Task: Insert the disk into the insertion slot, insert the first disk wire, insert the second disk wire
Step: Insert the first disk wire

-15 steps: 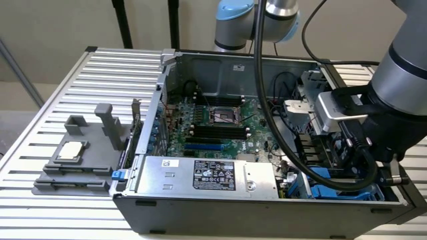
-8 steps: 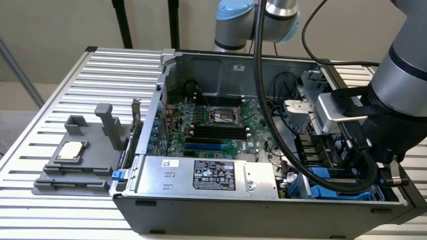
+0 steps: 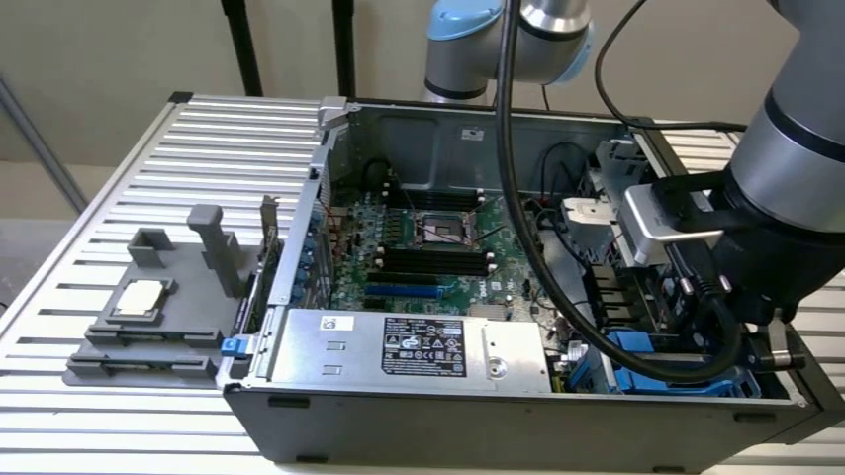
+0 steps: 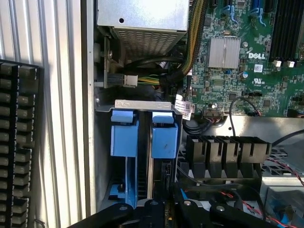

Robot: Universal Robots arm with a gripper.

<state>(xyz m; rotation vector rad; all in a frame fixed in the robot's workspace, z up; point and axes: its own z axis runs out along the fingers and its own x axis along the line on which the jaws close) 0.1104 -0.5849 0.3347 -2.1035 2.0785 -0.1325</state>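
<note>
Arm: the robot arm (image 3: 793,168) leans in from the exterior view's right and dips into the near right corner of the open computer case (image 3: 396,426).
Gripper: the gripper (image 4: 167,205) hangs right over the drive cage, above the blue-framed unit on the motherboard side.
Grip: it is shut or nearly so; I can't tell from here whether it is starting to release.
Disk: the disk (image 4: 165,137) stands on edge down in the cage, bright blue frame uppermost, just under the gripper. I can't make out whether the two touch.
Insertion slot: the insertion slot (image 4: 159,171) is the bay the disk sits in; how deep it has gone, I can't say.
Neighbour: a second blue carrier (image 4: 124,135) stands just beside the disk, toward the case wall.
Cage lip: a silver metal lip (image 4: 137,104) runs across both blue tops.
Loose plug: a white connector (image 4: 130,80) on yellow and black wires lies between the cage and the power supply, apart from the disk.
Tagged cable: a black cable with a white tag (image 4: 183,105) sits beside the disk's blue top.
Power supply: the silver power supply (image 3: 396,346) with a black label lies along the case's near edge.
Motherboard: the green motherboard (image 3: 422,247) fills the middle of the case.
Table: the case sits on a slatted metal table (image 3: 237,139), with a grey fixture (image 3: 158,317) on it to the exterior view's left of the case.
</note>
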